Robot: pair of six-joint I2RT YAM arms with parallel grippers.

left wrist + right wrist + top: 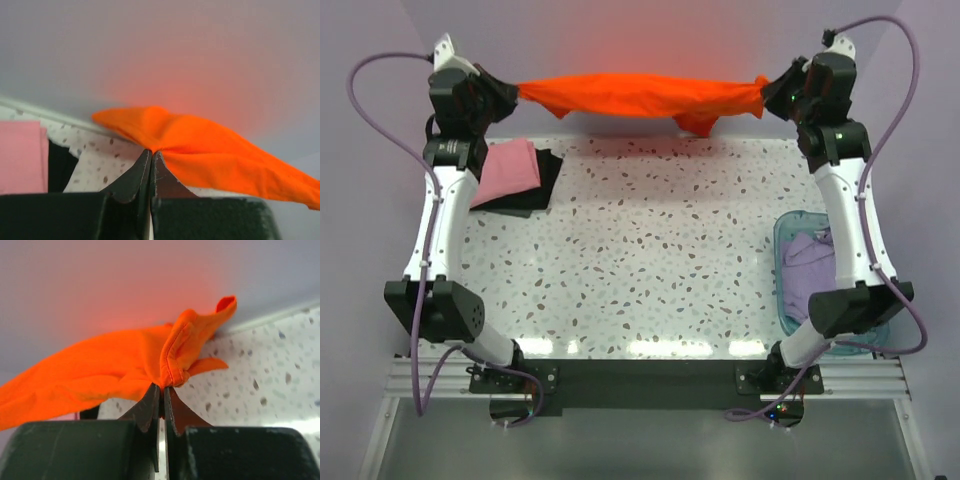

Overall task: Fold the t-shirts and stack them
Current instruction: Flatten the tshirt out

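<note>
Left pincer: upper left of the overhead view, clamped tight on one end of the orange-red t-shirt. Its wrist view shows the cloth bunched right at the closed tips.
Pink t-shirt: folded, at the left side of the worktop just below that pincer, lying on the black t-shirt.
Black t-shirt: folded underneath, its edge showing to the right of and below the pink one.
Orange-red t-shirt: strung across the top of the frame between both pincers, held up in the air, with one fold sagging right of centre.
Right pincer: upper right, pinched closed on the shirt's other end, a hem bunched at its tips.
Lavender t-shirt: crumpled inside the blue basket at the right edge, partly hidden by the arm.
</note>
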